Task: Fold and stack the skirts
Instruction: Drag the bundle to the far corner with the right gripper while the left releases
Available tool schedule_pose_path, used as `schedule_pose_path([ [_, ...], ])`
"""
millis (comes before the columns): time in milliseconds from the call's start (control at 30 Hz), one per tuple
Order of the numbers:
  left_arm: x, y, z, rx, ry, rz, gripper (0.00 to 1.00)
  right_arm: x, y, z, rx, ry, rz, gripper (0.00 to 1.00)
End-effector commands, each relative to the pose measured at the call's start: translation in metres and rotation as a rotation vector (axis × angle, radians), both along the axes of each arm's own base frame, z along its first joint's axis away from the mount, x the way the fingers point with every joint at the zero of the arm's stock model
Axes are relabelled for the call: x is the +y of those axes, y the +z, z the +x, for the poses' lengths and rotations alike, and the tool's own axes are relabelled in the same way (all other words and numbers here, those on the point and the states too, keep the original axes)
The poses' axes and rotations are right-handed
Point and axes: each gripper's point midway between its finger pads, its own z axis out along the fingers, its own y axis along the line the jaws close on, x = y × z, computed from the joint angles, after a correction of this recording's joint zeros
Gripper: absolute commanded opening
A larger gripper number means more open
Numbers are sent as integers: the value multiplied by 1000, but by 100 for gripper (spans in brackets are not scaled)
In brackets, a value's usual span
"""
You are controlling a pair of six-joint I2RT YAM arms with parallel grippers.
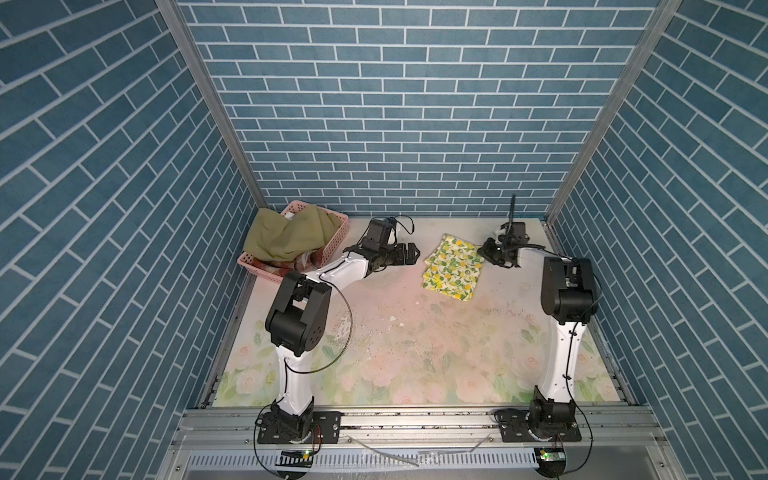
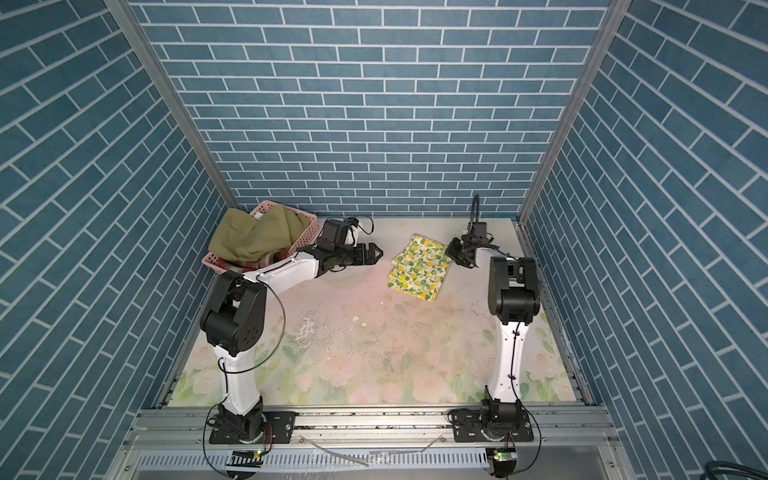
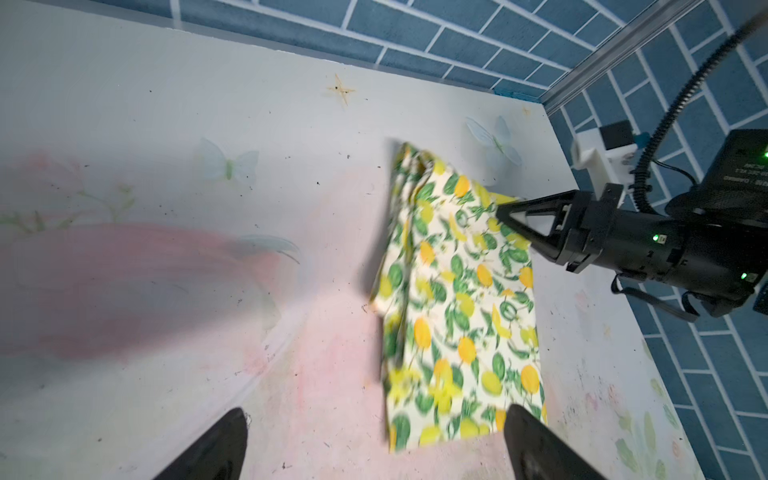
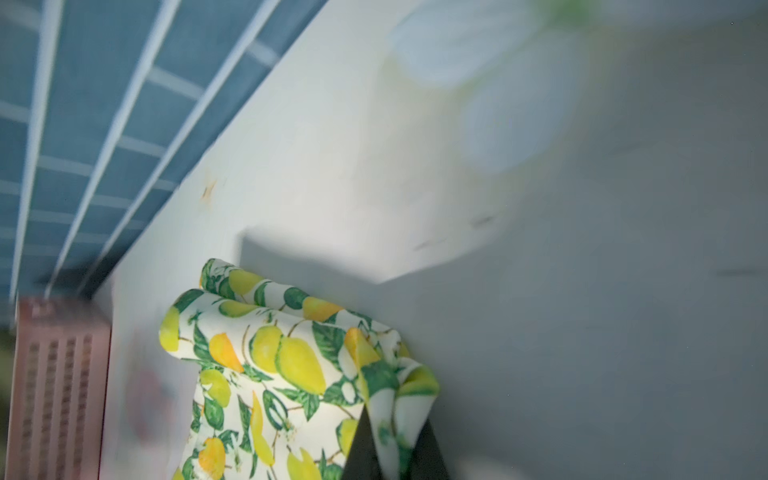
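At the back right of the table (image 1: 374, 332), the folded lemon-print skirt (image 1: 453, 270) lies flat. The right gripper (image 3: 509, 216) is clamped on one corner; the left gripper (image 1: 411, 254) gapes wide, empty, near it. Pulling one-handed may drag the fold open.

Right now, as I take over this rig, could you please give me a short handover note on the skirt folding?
Left gripper: open, empty, hovering just left of the lemon skirt.
Right gripper: shut on that skirt's right-hand edge.
Things: the lemon skirt lies on the table, back right. The olive skirt is draped over the pink basket, back left, with the plaid skirt beneath.
Done: the lemon skirt appears folded, not yet released.
Left: fold and stack olive and plaid.
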Motion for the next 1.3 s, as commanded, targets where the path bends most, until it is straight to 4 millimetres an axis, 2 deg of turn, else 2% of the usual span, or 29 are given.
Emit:
schedule_pose_path([
  [0, -2, -13, -6, 31, -4, -27, 97, -68, 44, 25, -136, -332, 26, 0],
  [133, 0, -22, -10, 56, 3, -32, 97, -126, 63, 23, -196, -577, -5, 0],
  [233, 0, -26, -12, 64, 4, -38, 97, -159, 74, 17, -246, -742, -17, 0],
  [400, 0, -33, -13, 76, 9, -37, 97, -193, 72, 14, -273, -939, 18, 0],
  [567, 0, -36, -12, 82, 14, -41, 97, -210, 53, 10, -264, -1106, 82, 0],
  [767, 2, -34, -11, 77, 19, -31, 97, -217, 47, 9, -278, -1210, 140, 0],
  [800, 2, -34, -10, 77, 22, -33, 97, -215, 49, 11, -282, -1218, 151, 0],
  [833, 2, -35, -9, 78, 23, -32, 97, -214, 31, 11, -255, -1226, 144, 0],
  [1133, 4, -31, -8, 76, 32, -29, 97, -197, 21, 24, -221, -1204, 150, 0],
  [1267, 7, -26, -10, 69, 38, -20, 97, -195, 23, 17, -211, -1184, 140, 0],
])
